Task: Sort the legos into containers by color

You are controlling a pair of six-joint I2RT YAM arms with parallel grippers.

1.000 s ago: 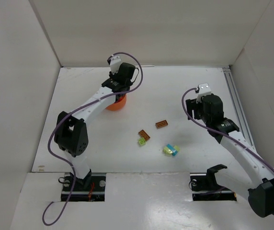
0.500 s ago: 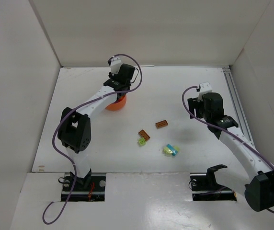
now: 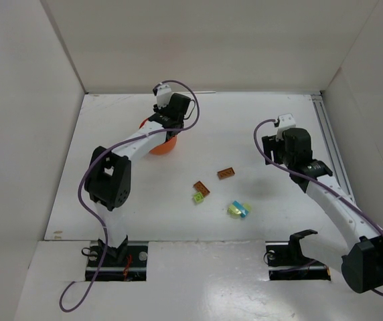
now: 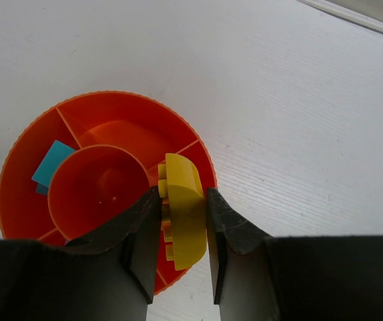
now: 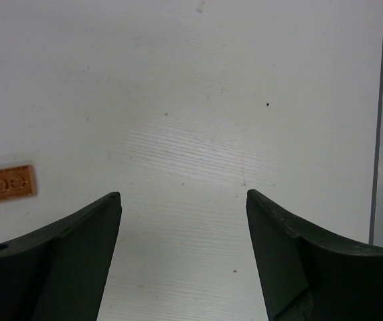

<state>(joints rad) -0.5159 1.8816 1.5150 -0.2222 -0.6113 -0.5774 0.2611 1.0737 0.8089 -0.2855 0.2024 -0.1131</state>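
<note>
While the left arm reaches to the far left part of the white tabletop (image 3: 245, 120), the left end effector (image 4: 181, 200) hangs right over the orange-red dish (image 4: 111, 110). It pinches a yellow brick (image 4: 185, 214) between its two dark fingers, with the studs turned toward the left finger and a rounded edge at the brick's far end. The brick sits over the dish's right side, just beside the round central hub (image 4: 101, 190) and above the inner wall and rim there; whether it touches the plastic I cannot tell. The dish is small and round with a ribbed outer rim and thin inner walls that split it into compartments. A cyan brick (image 4: 49, 162) lies in the compartment left of the hub, partly hidden by it. In the top view the arm and wrist cover most of the dish, so only its near edge and a bit of its far-left rim show. Toward the middle of the tabletop, well apart from the dish, loose bricks lie scattered. A brown-orange brick (image 3: 201, 188) lies just beside a lime green brick (image 3: 197, 198), a brown plate (image 3: 226, 173) lies further back, and a pale yellow-green brick (image 3: 234, 208) rests against a second cyan brick (image 3: 245, 212). On the right, the right end effector (image 5: 183, 195) hovers over bare tabletop with its fingers spread wide and nothing between them. The brown plate shows at the left edge of its wrist view, and a metal rail (image 5: 382, 120) runs along the right side.
</note>
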